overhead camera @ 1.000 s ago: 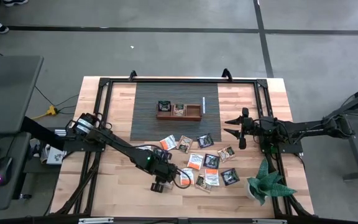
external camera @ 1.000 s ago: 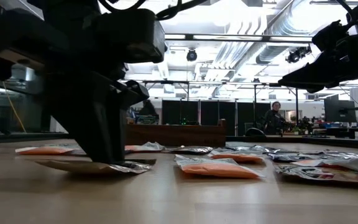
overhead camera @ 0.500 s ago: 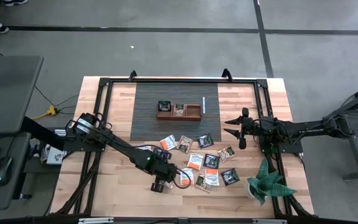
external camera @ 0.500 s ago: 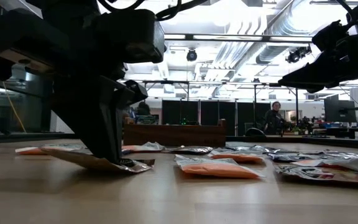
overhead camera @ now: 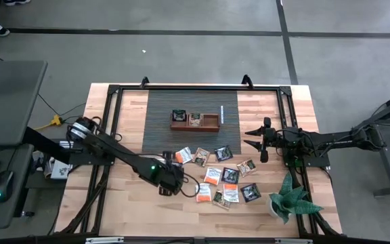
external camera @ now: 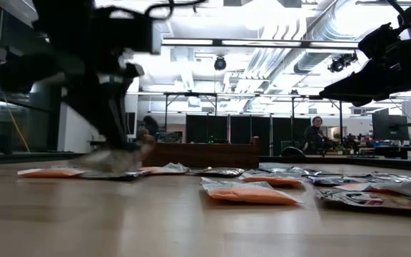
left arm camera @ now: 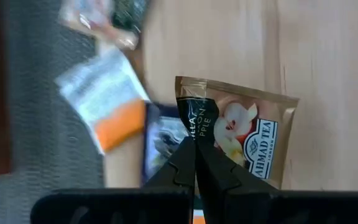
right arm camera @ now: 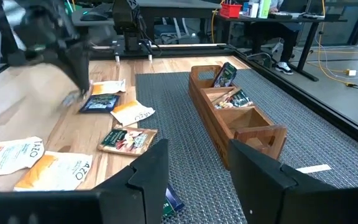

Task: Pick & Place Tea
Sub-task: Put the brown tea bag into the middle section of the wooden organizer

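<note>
- The left gripper (left arm camera: 194, 149) is clamped on a beige tea sachet (left arm camera: 247, 134), holding it above the wooden table (overhead camera: 124, 135).
- The left arm (overhead camera: 117, 154) reaches diagonally across the table toward the scattered sachets (overhead camera: 222, 177).
- The right gripper (overhead camera: 254, 139) hovers by the table's right side, fingers (right arm camera: 145, 174) spread apart.
- The wooden tray (overhead camera: 195, 122) sits on the grey mat (overhead camera: 161, 129).

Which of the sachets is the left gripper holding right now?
The beige Ahmad Tea apple sachet, pinched at its edge by the left gripper; two other sachets are in the wooden tray, and the rest lie loose on the table.
</note>
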You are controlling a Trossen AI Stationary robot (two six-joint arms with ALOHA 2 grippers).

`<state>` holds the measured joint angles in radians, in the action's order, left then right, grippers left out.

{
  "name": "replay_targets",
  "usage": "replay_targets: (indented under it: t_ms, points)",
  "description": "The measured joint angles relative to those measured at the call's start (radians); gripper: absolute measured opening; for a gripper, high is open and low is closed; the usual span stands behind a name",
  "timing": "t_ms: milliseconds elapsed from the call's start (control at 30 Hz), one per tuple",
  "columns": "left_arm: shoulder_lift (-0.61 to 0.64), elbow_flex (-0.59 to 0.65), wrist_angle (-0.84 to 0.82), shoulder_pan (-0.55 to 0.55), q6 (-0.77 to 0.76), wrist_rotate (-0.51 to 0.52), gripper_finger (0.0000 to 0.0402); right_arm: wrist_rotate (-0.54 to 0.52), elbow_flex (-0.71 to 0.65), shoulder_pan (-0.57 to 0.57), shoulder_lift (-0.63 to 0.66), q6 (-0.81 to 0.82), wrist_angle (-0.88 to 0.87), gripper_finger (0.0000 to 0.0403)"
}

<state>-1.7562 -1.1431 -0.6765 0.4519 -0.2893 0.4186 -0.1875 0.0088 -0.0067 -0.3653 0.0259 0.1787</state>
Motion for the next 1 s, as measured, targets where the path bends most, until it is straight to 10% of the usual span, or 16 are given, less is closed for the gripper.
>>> replay_targets:
  t_ms: [1000]
  points:
    - [0.062,-0.142,0.058,-0.434,0.225,0.323,0.0000,0.000,0.000,0.000,0.000,0.000,-0.001,0.0163]
